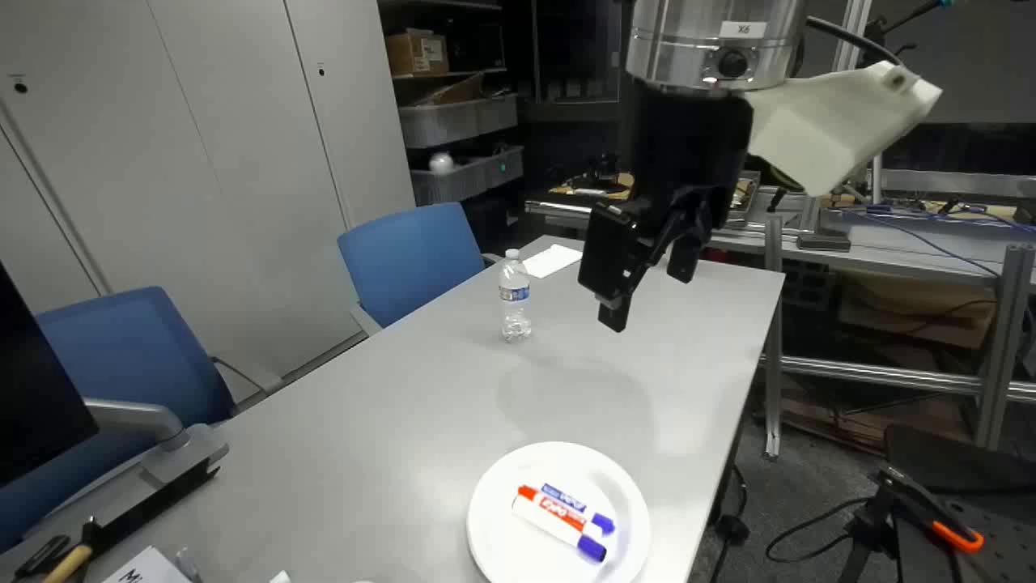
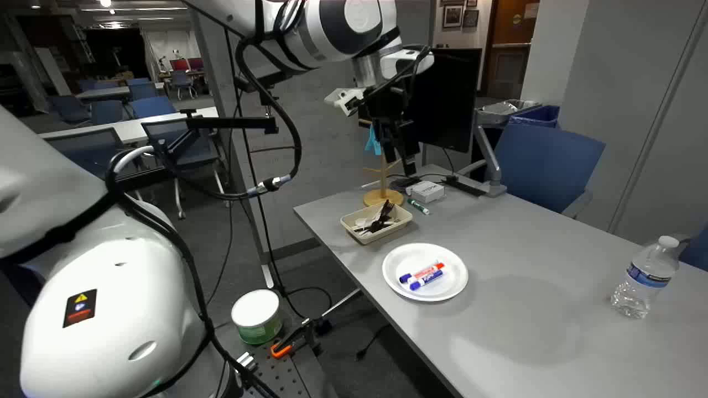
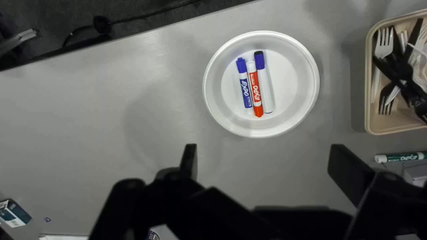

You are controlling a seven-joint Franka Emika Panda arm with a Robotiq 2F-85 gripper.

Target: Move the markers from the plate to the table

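Apparently nothing is done yet: three markers (image 3: 255,88) lie together on the plate (image 3: 291,87), all left to move onto the table (image 3: 83,116). The gripper (image 3: 263,160) hangs empty above, fingers spread wide

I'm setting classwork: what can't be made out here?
Round white plate: rim cut off by the bottom edge in an exterior view.
White marker with blue cap: mostly hidden behind the red-and-white marker in an exterior view.
Green-and-white marker: end cut off by the wrist view's right edge.
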